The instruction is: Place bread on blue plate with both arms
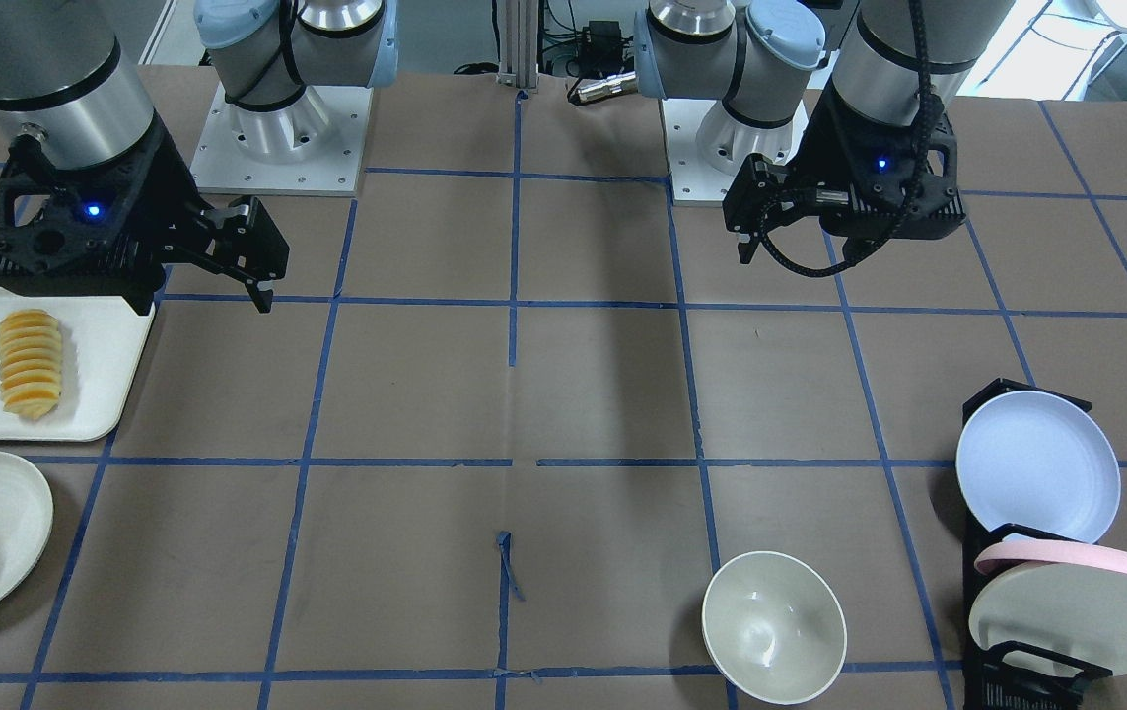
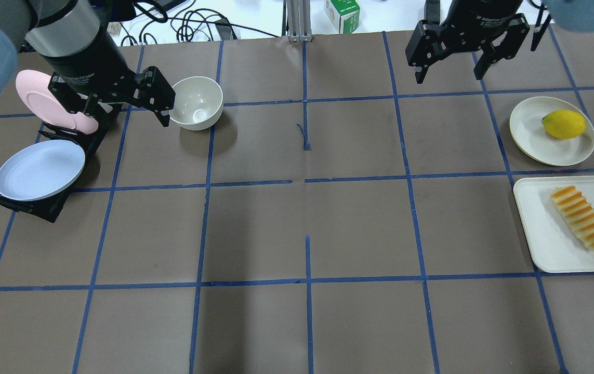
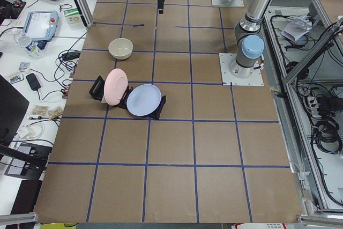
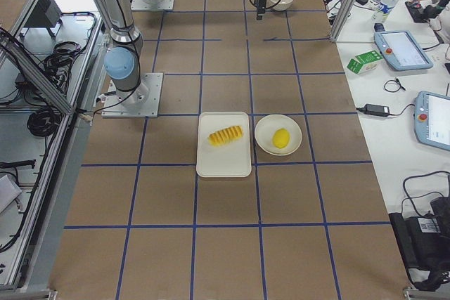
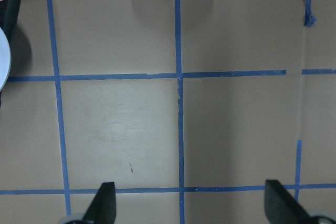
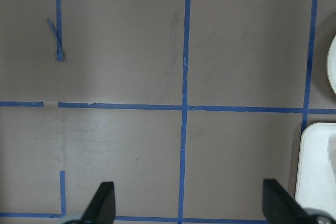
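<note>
Above the table [image 2: 302,234], left gripper [image 5: 191,205] and right gripper [image 6: 189,203] spread wide, empty (bread [image 2: 582,218] on white tray [image 2: 541,244], blue plate [image 2: 39,170] in rack [image 2: 42,208]).

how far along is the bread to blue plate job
Nothing looks done: the bread lies on the white tray, and the blue plate stands empty in the black rack, far from it. Nothing in hand: the left pincer and right pincer are open and empty. Left: all of it, grasping the bread and setting it on the plate.
</note>
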Motion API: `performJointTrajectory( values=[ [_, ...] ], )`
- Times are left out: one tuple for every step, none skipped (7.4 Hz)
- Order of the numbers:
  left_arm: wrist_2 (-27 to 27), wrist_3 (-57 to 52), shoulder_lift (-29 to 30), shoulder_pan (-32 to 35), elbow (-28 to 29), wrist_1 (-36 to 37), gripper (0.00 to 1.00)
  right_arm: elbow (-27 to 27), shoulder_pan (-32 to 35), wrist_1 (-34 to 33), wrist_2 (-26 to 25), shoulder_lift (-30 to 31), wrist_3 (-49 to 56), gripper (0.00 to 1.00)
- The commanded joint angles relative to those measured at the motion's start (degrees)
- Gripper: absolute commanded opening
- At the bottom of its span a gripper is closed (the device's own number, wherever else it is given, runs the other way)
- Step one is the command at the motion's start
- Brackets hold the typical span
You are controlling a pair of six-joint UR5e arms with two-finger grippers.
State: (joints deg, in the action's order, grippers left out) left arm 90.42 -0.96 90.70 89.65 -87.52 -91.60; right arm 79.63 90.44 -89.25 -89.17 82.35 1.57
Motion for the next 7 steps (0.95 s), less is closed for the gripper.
performJointTrajectory(
  values=[
    [0.0, 0.0, 0.0, 0.0, 0.0, 0.1, 1.0, 0.1, 0.0, -0.3, 0.0, -0.1, 0.1, 1.0],
    [0.1, 0.0, -0.1, 0.0, 0.0, 0.1, 1.0, 0.3, 0.0, -0.1, 0.0, -0.3, 0.8, 1.0],
    [0.2, -0.3, -0.3, -0.2, 0.0, 0.1, 1.0, 0.2, -0.1, 0.0, 0.1, 0.0, 0.8, 1.0],
    [0.4, -0.5, -0.5, -0.3, 0.2, 0.2, 1.0, 0.7, -0.2, -0.1, 0.2, -0.1, 0.7, 1.0],
    [0.5, -0.3, -0.5, -3.0, 0.6, 2.2, 1.0, 0.9, -0.2, -0.8, 0.3, -0.4, 0.5, 1.0],
    [0.4, -0.1, -0.5, -10.0, 0.1, 2.2, 1.0, 1.0, -0.2, -0.7, 0.1, -0.4, 0.3, 1.0],
    [-0.8, 0.1, 1.2, -18.8, 0.2, 2.3, 1.0, 1.1, -0.6, -0.4, 0.1, -0.5, 0.7, 1.0]
  ],
)
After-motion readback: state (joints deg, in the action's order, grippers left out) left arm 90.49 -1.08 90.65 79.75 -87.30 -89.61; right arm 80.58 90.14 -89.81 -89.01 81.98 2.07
